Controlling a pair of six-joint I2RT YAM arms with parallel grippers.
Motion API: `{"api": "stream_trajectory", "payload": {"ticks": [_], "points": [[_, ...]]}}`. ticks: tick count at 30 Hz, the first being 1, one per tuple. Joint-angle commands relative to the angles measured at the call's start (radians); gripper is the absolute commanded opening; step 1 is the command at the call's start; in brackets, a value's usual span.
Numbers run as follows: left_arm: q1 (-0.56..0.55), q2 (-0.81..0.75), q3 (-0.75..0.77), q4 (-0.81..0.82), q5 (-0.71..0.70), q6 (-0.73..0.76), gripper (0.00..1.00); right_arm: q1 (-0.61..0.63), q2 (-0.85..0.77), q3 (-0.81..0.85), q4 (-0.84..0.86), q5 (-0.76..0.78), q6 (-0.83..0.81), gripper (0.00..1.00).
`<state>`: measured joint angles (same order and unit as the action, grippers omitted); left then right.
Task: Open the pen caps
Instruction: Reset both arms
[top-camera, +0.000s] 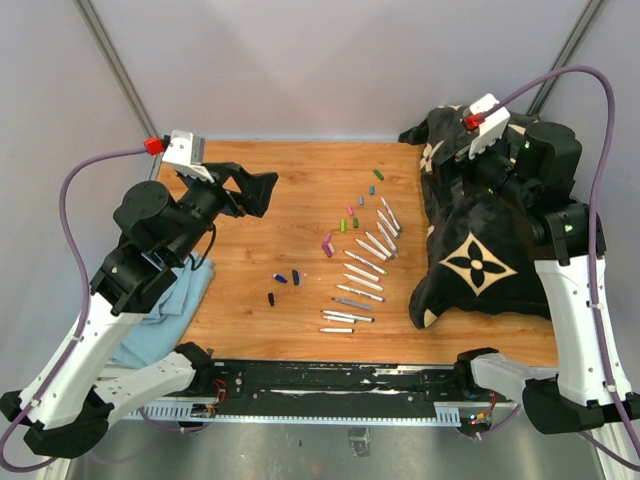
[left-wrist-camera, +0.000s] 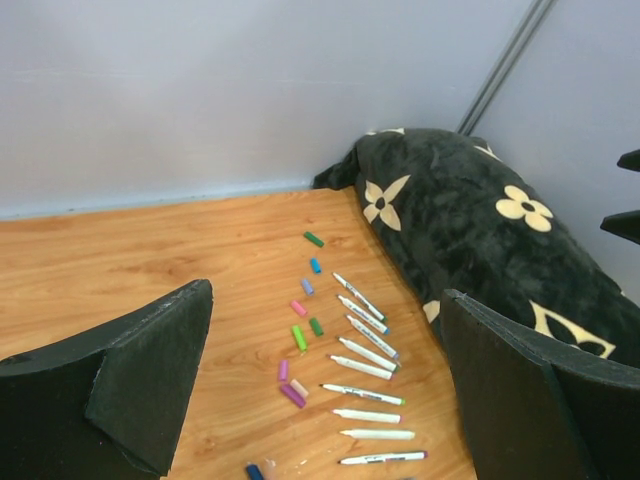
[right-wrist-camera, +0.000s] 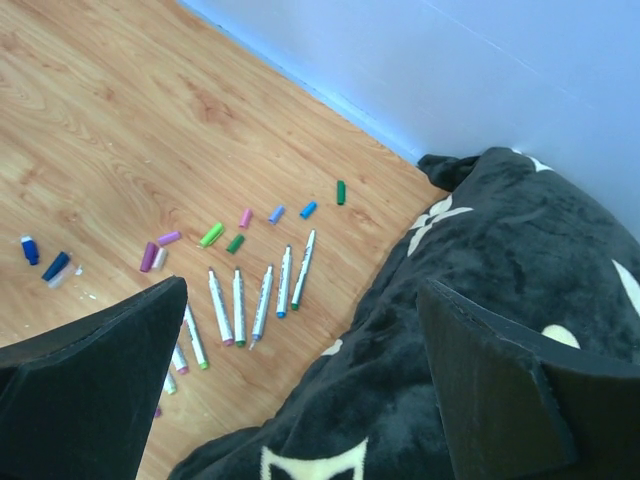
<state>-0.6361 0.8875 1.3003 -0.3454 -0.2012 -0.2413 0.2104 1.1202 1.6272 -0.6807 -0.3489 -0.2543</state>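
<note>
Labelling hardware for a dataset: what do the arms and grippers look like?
The left arm and right arm have white links and black joints. Left gripper and right gripper: broad matte-black fingers. White wrist cameras with red plugs trail purple cables.

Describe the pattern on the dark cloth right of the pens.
Black cloth with cream flower motifs; clearest in the top external view.

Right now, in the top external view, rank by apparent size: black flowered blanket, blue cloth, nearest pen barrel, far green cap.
1. black flowered blanket
2. blue cloth, though it is partly hidden
3. nearest pen barrel
4. far green cap, clearly the smallest
</note>
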Motion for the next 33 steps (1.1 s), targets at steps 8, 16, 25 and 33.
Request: {"api": "stream_trajectory", "payload": {"ticks": [8, 16, 25, 33], "points": [[0.007, 0.0, 0.032, -0.027, 0.035, 0.048, 0.99, -0.009, -0.002, 0.132, -0.083, 0.018, 0.049, 0.98], [0.007, -0.003, 0.009, -0.027, 0.047, 0.045, 0.99, -0.009, -0.019, 0.106, -0.084, 0.018, 0.032, 0.98], [0.007, 0.009, 0.0, -0.019, 0.066, 0.046, 0.99, -0.008, -0.03, 0.103, -0.083, 0.026, 0.017, 0.98], [0.007, 0.015, -0.004, -0.014, 0.069, 0.045, 0.99, -0.009, -0.036, 0.079, -0.084, 0.036, -0.005, 0.98]]}}
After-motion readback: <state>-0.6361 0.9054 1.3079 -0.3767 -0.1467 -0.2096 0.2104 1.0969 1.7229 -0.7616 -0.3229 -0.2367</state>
